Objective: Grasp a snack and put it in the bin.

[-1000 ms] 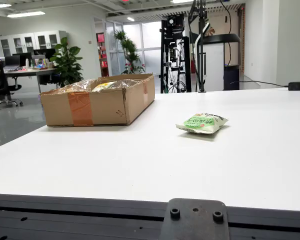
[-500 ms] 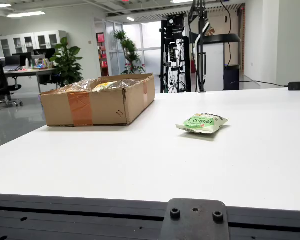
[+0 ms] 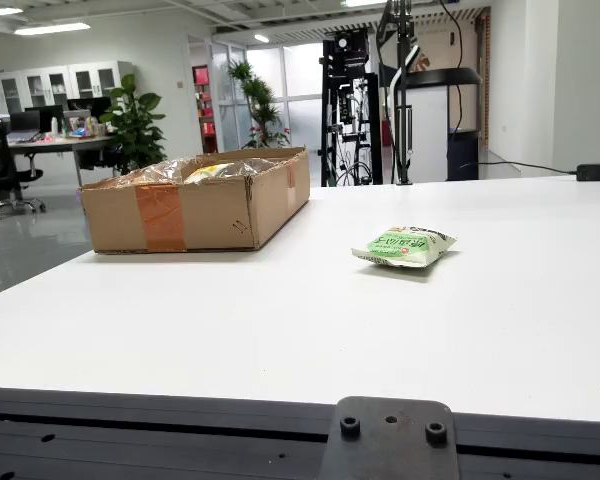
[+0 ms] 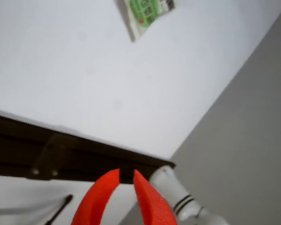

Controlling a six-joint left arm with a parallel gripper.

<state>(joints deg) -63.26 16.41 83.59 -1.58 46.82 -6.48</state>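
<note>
Snack (image 4: pixel 149 10) cut off at frame top

Snack (image 4: pixel 147 11) cropped at top edge; box (image 3: pixel 195 200) contents unclear.

Nothing differs from a second ago in the fixed view: the snack packet (image 3: pixel 404 246) lies exactly where it was.

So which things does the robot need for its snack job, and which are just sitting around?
Needed for the job:
- green-and-white snack packet, lying on the white table
- brown cardboard box, holding wrapped items
- red two-fingered gripper, holding nothing

Just sitting around:
- black power adapter
- leafy green potted plant
</note>
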